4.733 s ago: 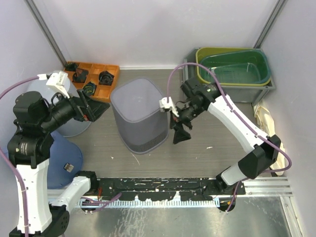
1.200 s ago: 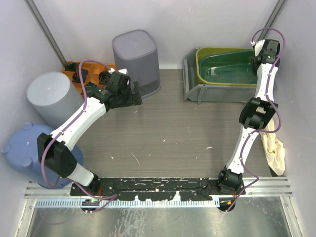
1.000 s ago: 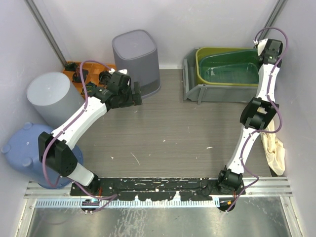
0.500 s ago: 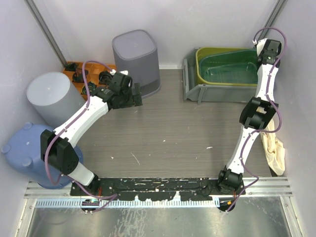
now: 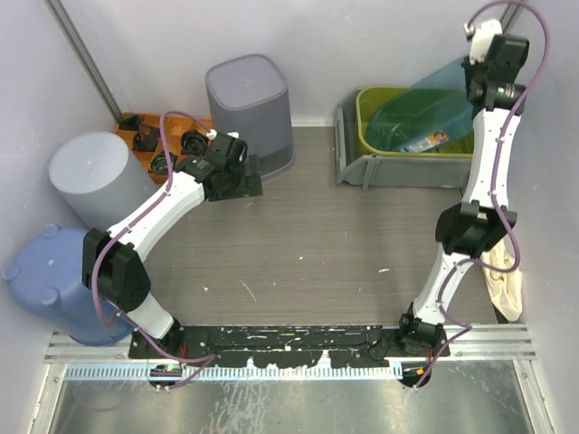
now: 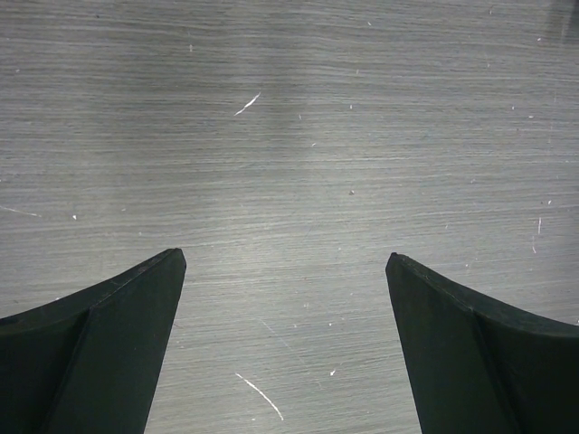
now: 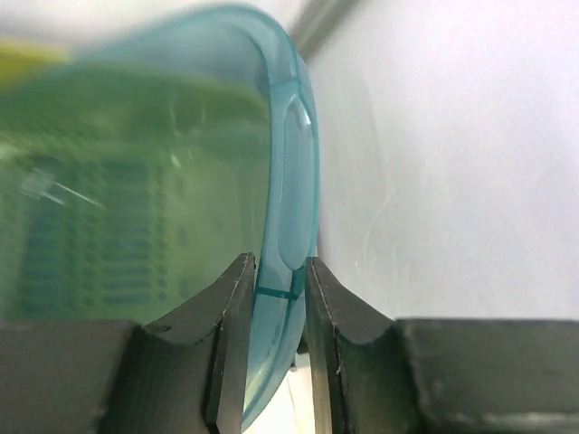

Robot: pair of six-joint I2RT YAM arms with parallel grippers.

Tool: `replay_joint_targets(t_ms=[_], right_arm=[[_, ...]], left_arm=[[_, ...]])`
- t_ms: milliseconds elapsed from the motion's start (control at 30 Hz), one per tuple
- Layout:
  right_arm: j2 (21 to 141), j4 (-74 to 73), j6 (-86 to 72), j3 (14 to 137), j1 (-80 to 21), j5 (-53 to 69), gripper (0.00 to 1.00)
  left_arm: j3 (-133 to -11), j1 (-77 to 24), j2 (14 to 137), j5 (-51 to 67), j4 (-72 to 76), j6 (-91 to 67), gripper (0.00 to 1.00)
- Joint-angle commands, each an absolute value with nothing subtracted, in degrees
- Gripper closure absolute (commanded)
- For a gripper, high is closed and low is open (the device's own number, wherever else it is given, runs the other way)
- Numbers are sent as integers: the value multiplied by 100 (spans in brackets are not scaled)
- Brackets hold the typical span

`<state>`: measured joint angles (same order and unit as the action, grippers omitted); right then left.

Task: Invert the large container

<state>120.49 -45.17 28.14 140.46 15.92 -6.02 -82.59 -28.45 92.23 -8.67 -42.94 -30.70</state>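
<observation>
Teal container [image 5: 432, 98] has risen, tilted above the yellow-green bin [image 5: 365, 117]; right gripper [image 7: 276, 271] clamped on its rim, inversion judged begun. Left gripper [image 6: 285, 260] spread wide, empty.

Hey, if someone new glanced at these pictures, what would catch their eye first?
The translucent teal tub, tipped up steeply at the back right, its rim pinched in the right jaws, its low end inside the yellow-green tub. Next, the tall grey bin at the back centre, with the left jaws open over the table beside it.
</observation>
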Motion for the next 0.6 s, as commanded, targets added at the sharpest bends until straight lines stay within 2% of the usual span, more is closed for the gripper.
replay_joint_targets(t_ms=[0,433,567], right_arm=[[10673,-3842,2536,14201,826,-336,100],[9784,-3794,2658,14100,-713,-432,100],[9676,-3768,2597,13836,-825,-416,100]], left_arm=[[-8621,-2830,9202,-842,-4249,-3083,4],[-8605,-2830,9002,-1167,-4400,-2991,4],[-8673,-2836,8978,-1203,-4465,-2980,4]])
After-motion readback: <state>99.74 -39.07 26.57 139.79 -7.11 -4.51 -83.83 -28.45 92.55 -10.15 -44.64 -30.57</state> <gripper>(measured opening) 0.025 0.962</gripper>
